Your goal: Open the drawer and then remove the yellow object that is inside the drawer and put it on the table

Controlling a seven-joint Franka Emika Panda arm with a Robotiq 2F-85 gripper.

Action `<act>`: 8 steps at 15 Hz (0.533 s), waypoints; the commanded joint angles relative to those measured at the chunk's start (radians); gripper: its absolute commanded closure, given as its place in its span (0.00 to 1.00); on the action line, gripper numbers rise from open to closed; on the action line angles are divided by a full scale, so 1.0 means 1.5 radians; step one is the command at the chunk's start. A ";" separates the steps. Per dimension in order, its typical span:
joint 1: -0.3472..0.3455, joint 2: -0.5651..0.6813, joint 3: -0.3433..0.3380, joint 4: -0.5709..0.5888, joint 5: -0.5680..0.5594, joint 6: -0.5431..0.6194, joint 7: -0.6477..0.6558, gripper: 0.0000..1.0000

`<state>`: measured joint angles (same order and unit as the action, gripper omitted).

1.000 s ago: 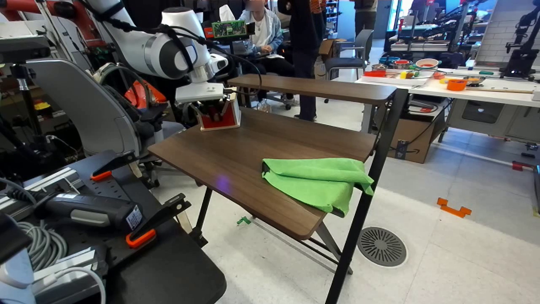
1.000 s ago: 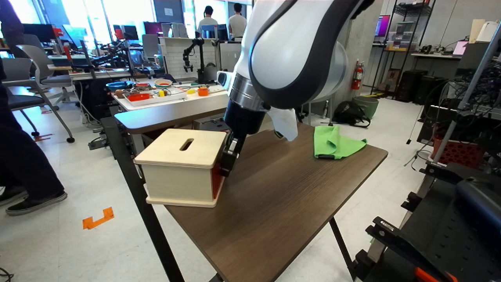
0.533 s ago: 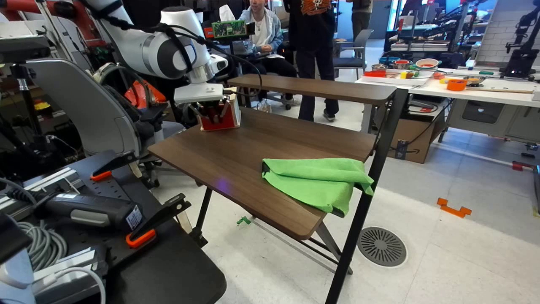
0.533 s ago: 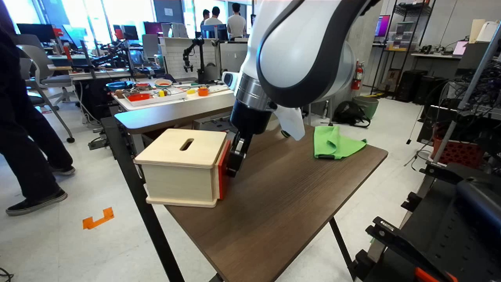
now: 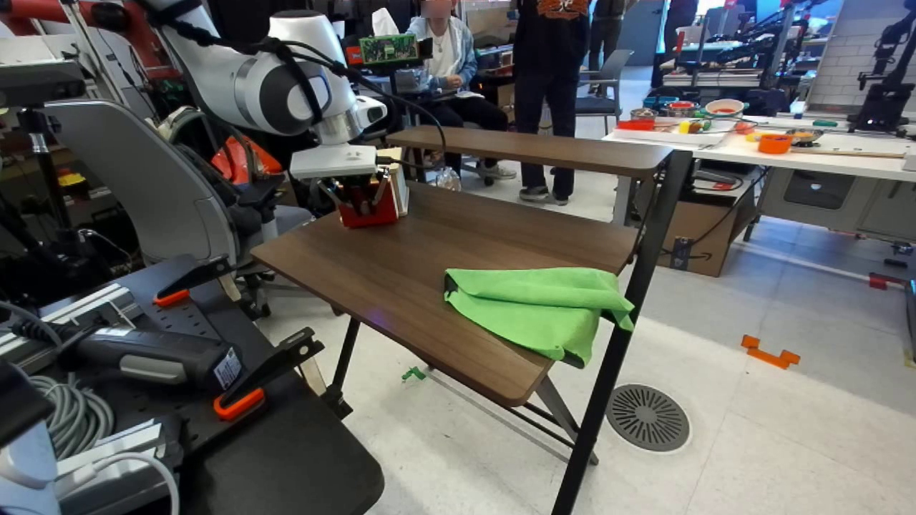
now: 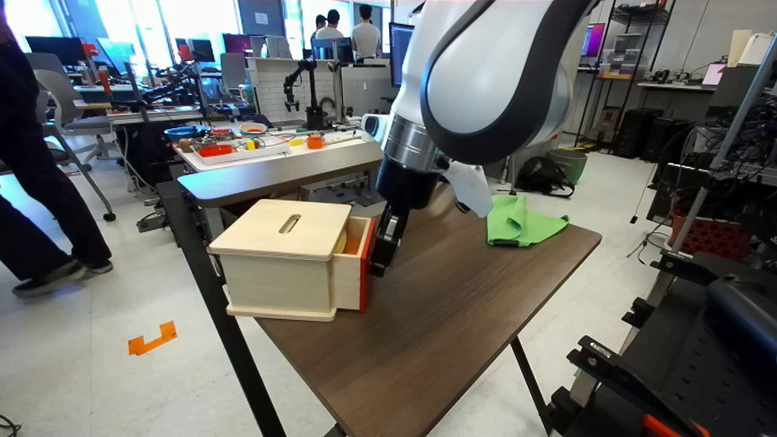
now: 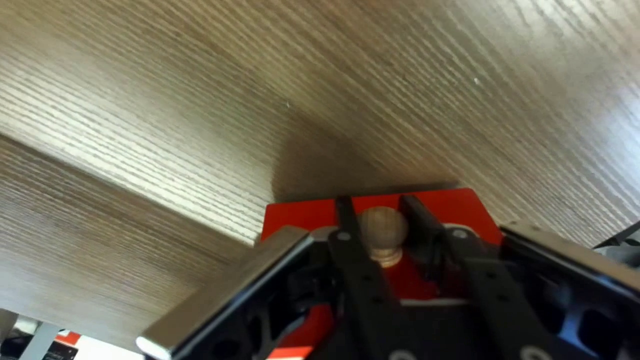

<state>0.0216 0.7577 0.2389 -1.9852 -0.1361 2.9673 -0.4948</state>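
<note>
One claw (image 7: 378,212), clenched on the round wooden knob (image 7: 384,228), holds the drawer (image 6: 348,284) part-drawn near frame centre in an exterior view, the yellow object (image 6: 341,243) lying partly hidden inside, picture-left of the claw beyond the red front (image 6: 365,270).

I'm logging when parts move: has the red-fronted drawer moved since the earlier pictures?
Yes: in an exterior view, the drawer has slid partway out of the pale wooden box, toward the right of the picture; the box has stayed put.

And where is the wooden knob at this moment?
In the wrist view, the wooden knob is below and right of centre, between the fingers of the gripper, on the red drawer front.
</note>
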 commanded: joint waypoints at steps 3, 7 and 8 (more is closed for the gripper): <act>-0.016 -0.029 -0.009 -0.034 -0.025 -0.007 0.019 0.93; -0.019 -0.036 -0.011 -0.046 -0.025 -0.008 0.020 0.93; -0.020 -0.038 -0.011 -0.049 -0.025 -0.007 0.020 0.93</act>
<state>0.0063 0.7358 0.2350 -2.0263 -0.1361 2.9673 -0.4948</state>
